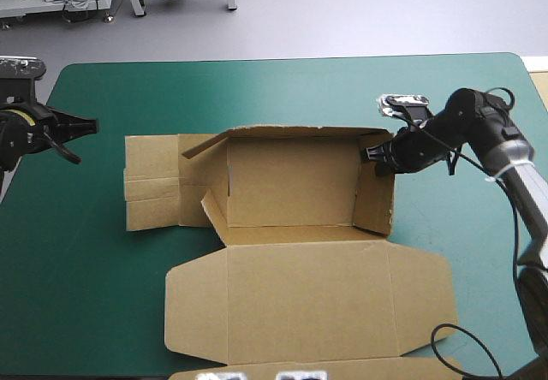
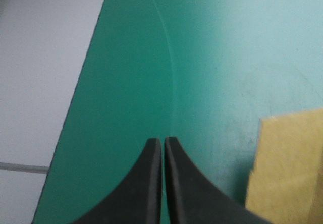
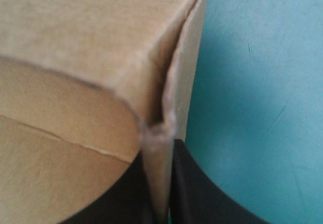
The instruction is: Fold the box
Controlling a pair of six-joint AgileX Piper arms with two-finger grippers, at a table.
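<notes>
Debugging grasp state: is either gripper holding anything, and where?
Right gripper is shut on the box, fingers pinching its raised right wall at the far end. Left gripper is shut, holding nothing, over the teal-green cover.

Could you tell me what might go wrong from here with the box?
1. The right gripper pinches the right wall only near its far corner; the board could crease or slip out.
2. The left gripper is shut and clear of the box, so nothing holds it down: a pull may drag it whole.
3. The left panel lies flat, so the far wall lacks support there and may fall back.
</notes>
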